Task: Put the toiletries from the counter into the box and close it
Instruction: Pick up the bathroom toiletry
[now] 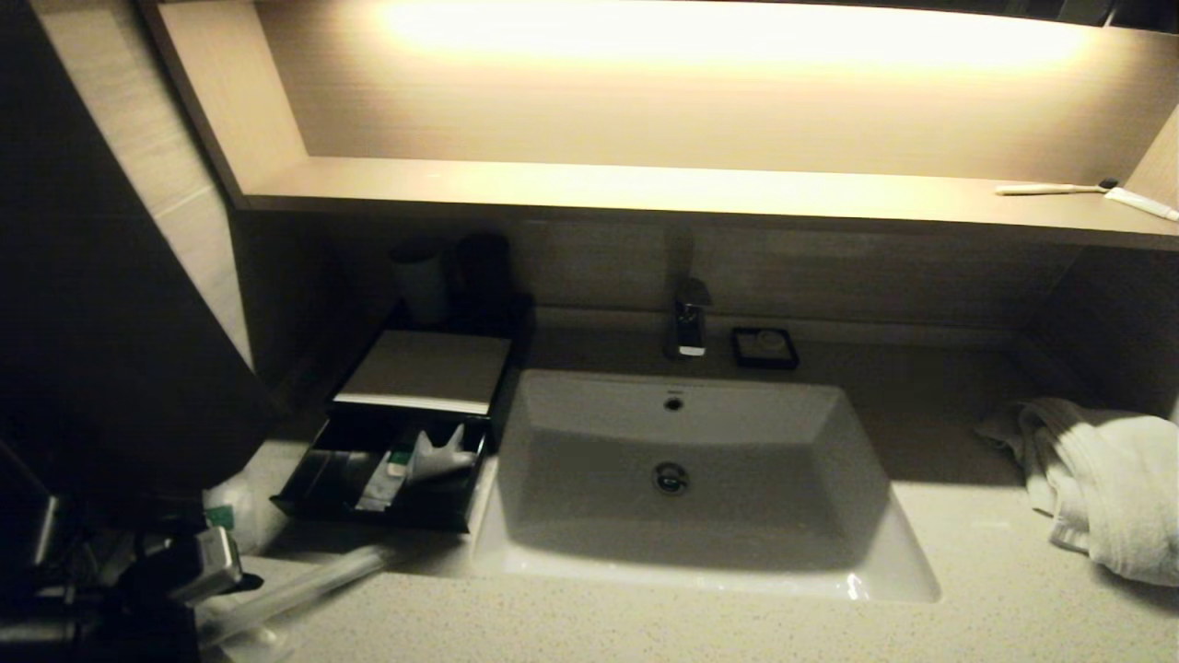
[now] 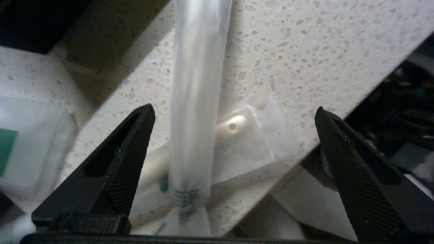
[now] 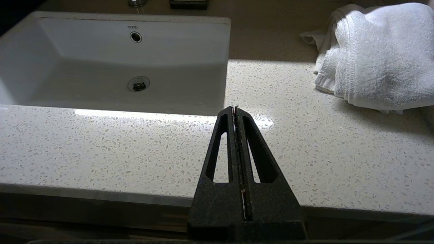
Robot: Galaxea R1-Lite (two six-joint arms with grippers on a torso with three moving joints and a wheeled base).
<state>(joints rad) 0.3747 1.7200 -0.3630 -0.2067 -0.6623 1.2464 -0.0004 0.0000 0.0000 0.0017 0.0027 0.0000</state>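
Left tool spread wide, straddling the clear-wrapped toothbrush on the bench.
I'd lower squarely, clench mid-wrapper; right tool sits clenched, empty.

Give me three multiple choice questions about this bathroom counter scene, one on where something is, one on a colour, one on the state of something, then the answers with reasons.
1. Where is the towel?
A. In the sink
B. On the counter to the right of the sink
C. In the box

2. What colour is the box?
A. Black
B. Red
C. Yellow

3. How is the left claw?
A. Shut on a packet
B. Open over a long clear packet
C. Out of view

Answers:
1 B: the head view shows it piled on the counter, right of the sink.
2 A: its walls are black, its lid pushed back.
3 B: its fingers stand apart on either side of the long clear packet. The right claw is shut and empty above the counter.
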